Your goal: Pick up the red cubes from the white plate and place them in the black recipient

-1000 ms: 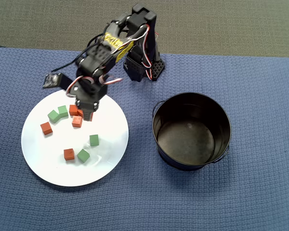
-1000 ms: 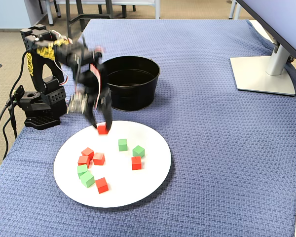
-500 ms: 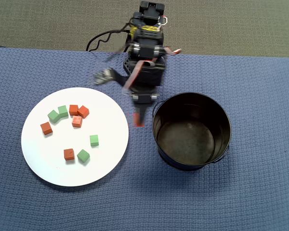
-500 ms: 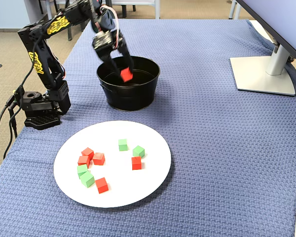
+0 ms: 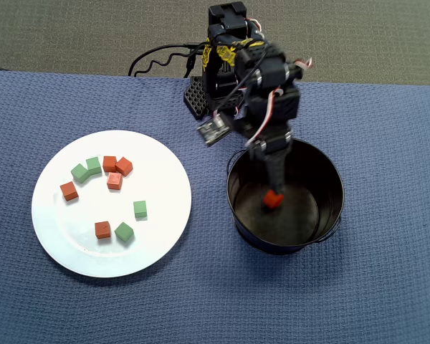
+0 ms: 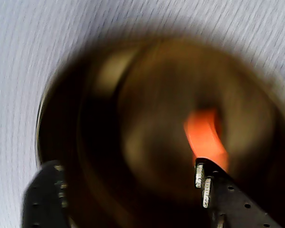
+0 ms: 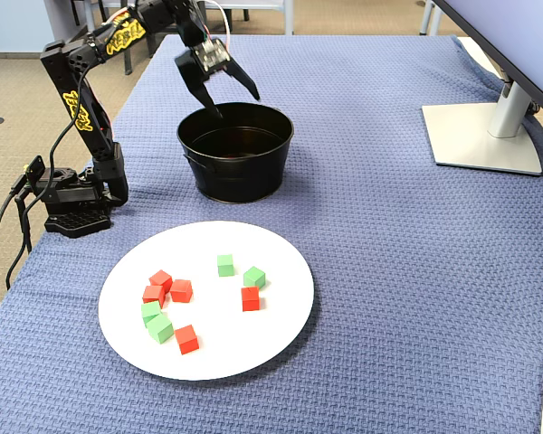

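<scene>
The claw (image 7: 233,101) hangs over the rim of the black bucket (image 7: 236,177) with its 2 fingers spread apart, gripping nothing. In the overhead view a red cube (image 5: 273,199) shows inside the bucket just under the fingertips, and the wrist view, heavily blurred, shows it as an orange smear beside the right-hand finger (image 6: 228,199); whether it touches the finger or already lies on the bucket floor cannot be told. The bucket stands on the blue woven cloth covering the counter (image 7: 389,253), near the arm's base (image 7: 72,212). The white plate (image 5: 64,244) lies to the left of the bucket in the overhead view, apart from it, and carries 5 red cubes (image 5: 115,180) and 4 green cubes (image 5: 140,209), some clustered and touching. A white monitor stand (image 7: 484,136) sits far right in the fixed view.
</scene>
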Robot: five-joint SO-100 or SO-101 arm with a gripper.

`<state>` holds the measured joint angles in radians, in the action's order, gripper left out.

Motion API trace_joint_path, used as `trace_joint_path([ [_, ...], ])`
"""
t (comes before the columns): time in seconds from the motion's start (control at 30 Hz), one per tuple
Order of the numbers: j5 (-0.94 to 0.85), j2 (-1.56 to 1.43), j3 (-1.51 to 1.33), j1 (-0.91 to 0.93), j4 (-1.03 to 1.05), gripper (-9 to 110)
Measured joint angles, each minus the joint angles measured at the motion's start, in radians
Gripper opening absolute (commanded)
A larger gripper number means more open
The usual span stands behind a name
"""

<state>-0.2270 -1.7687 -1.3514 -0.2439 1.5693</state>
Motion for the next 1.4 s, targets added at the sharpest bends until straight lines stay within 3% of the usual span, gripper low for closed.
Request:
trace_joint_path([
  [0.37, -0.408, 0.244, 0.101, 0.627, -0.083, 26],
  [0.6, -0.531, 0.537, 0.316, 0.842, -0.137, 27],
  [1.03, -0.584, 1.008, 0.828, 0.945, -0.054, 24],
  [1.4, -0.675, 1.121, 0.904, 0.884, -0.035, 23],
])
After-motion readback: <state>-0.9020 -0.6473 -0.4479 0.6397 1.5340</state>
